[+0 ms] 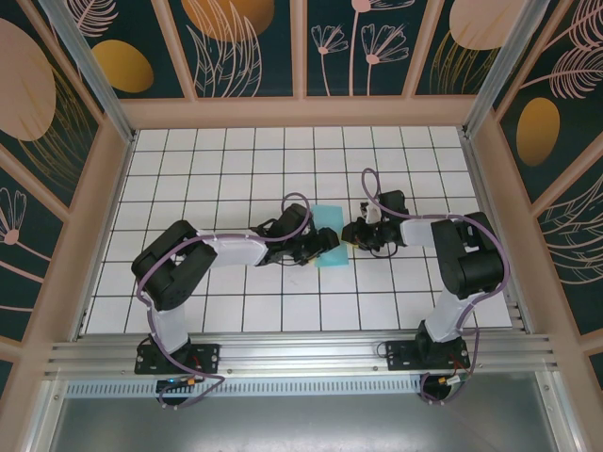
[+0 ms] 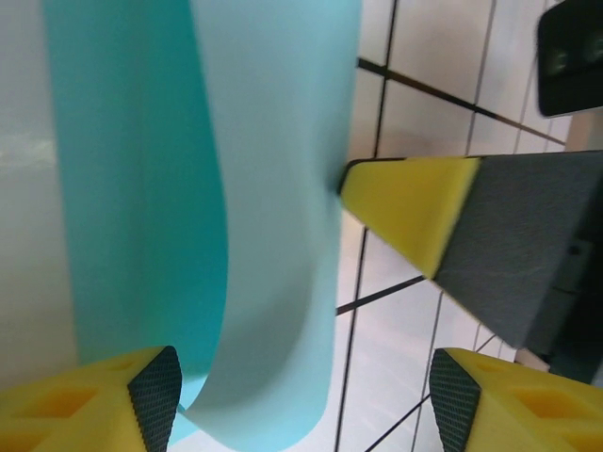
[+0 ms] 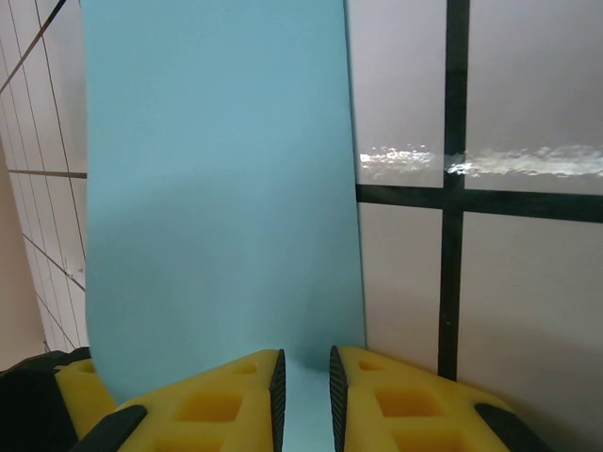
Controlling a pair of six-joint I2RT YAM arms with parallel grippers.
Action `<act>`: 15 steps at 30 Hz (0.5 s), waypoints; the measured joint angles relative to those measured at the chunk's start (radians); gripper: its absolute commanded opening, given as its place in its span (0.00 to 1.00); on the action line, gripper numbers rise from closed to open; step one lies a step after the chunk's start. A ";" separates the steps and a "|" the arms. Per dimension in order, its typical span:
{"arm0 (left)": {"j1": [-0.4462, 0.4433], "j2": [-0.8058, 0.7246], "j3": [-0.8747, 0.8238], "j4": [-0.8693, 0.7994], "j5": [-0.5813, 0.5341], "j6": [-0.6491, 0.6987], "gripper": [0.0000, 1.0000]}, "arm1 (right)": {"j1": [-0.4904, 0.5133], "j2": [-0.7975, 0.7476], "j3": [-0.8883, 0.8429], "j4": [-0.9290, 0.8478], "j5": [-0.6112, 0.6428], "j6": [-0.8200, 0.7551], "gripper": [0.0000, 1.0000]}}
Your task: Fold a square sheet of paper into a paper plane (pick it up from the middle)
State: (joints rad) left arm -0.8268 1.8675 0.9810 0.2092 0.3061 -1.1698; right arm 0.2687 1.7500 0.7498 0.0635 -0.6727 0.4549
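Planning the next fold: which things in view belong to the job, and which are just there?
Job: turquoise paper; right claw, part open at the paper; left claw, open.
Not part of it: tiled table; patterned walls; front rail.

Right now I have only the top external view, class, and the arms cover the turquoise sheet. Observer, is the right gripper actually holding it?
Observer: It appears not. In the right wrist view, the right gripper has its yellow fingers nearly together, but the square sheet of paper is not gripped between them.
Operator: And the left gripper?
Observer: The left gripper is open. Its fingers stand wide apart, and the sheet hangs near one of them without being pinched.
Operator: Is the sheet lying flat?
Observer: No. The left wrist view shows it bent over itself in a soft curve.
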 measured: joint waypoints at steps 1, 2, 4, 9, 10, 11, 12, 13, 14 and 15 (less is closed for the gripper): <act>0.000 0.000 0.003 0.003 0.000 0.003 0.74 | 0.000 0.000 0.000 0.000 0.000 0.000 0.24; 0.000 0.000 0.006 0.005 0.000 0.006 0.74 | 0.000 0.000 0.000 0.000 0.000 0.000 0.24; 0.000 0.000 0.010 0.007 -0.003 0.014 0.75 | 0.000 0.000 0.000 0.000 0.000 0.000 0.24; 0.000 0.014 0.029 0.012 -0.004 0.031 0.76 | -0.001 0.000 -0.003 0.002 0.000 0.000 0.24; 0.000 0.021 0.035 0.012 -0.004 0.036 0.76 | -0.002 0.000 -0.004 0.005 -0.002 0.000 0.24; 0.000 0.028 0.043 0.011 -0.004 0.042 0.76 | -0.002 0.000 -0.005 0.008 -0.002 0.000 0.24; 0.000 0.034 0.050 0.011 -0.005 0.048 0.76 | -0.002 0.000 -0.005 0.008 -0.002 0.000 0.24; 0.000 0.039 0.058 0.010 -0.007 0.056 0.77 | -0.002 0.000 -0.005 0.008 -0.002 0.000 0.24; 0.002 0.043 0.067 0.006 -0.009 0.066 0.77 | -0.002 0.000 -0.005 0.008 -0.002 0.000 0.24; 0.003 0.046 0.075 0.001 -0.012 0.074 0.76 | -0.002 0.000 -0.005 0.008 -0.002 0.000 0.24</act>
State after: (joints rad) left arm -0.8234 1.9137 1.0561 0.2100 0.2939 -1.0962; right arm 0.2668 1.7500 0.7448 0.0715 -0.6746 0.4549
